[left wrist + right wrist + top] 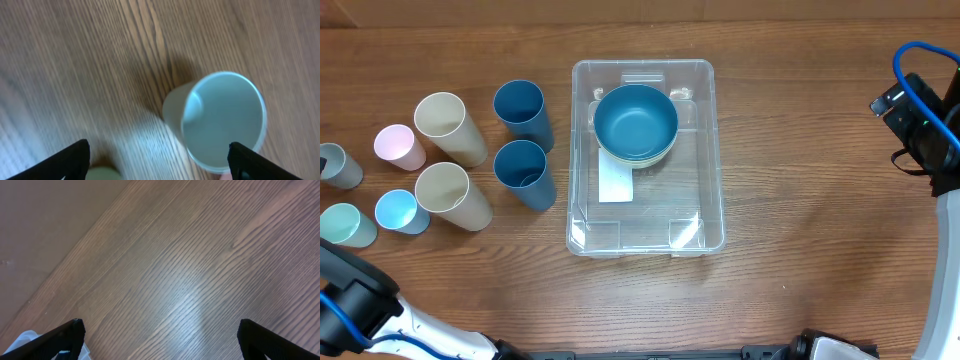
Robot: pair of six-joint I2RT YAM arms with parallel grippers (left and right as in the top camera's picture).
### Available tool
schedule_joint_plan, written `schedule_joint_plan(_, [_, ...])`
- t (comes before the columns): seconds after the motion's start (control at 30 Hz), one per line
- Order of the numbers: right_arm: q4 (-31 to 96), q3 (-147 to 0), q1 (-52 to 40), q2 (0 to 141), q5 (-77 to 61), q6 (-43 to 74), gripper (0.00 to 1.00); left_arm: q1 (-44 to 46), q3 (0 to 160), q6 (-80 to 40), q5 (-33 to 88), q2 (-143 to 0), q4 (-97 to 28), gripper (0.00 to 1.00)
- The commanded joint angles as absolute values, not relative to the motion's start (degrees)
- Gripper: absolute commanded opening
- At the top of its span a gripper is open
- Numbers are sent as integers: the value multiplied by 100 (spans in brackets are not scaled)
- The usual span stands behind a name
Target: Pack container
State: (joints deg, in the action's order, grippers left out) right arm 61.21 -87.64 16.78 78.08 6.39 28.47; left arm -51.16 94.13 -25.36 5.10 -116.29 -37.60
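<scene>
container (670,205): you'll find it mid-table, upright, white label on its floor.
blue bowl (636,122): inside the container at the far end, nested on a paler bowl.
cups (445,125): eight stand left of the container, the two dark blue ones nearest it.
left gripper (160,159): your fingers are spread wide, holding nothing, just above a pale cup (222,122).
right gripper (162,335): your fingers are spread wide, empty, over the bare table (190,270).

Overhead looks straight down; both wrist views face the table (800,200) closely (shared woodgrain).
</scene>
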Motion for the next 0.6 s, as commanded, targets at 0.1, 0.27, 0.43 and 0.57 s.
schedule_joint_plan(0.1, [6101,-8818,1678,7787,703,2877,100,-5135,9504,-2576,631,-12038,-3157,79])
schedule_joint_plan(0.27, [6101,-8818,1680,7787,703,2877,100,-5124,9504,-2576,923,-12390,-2928,74])
schedule_joint_plan(0.43, [6101,-8818,1678,7787,703,2877,100,-5092,9504,-2578,1061,-12591,-2777,66])
schedule_joint_plan(0.57, [6101,-8818,1678,7787,703,2877,100,-5098,9518,-2818,1249,-12589,-2714,29])
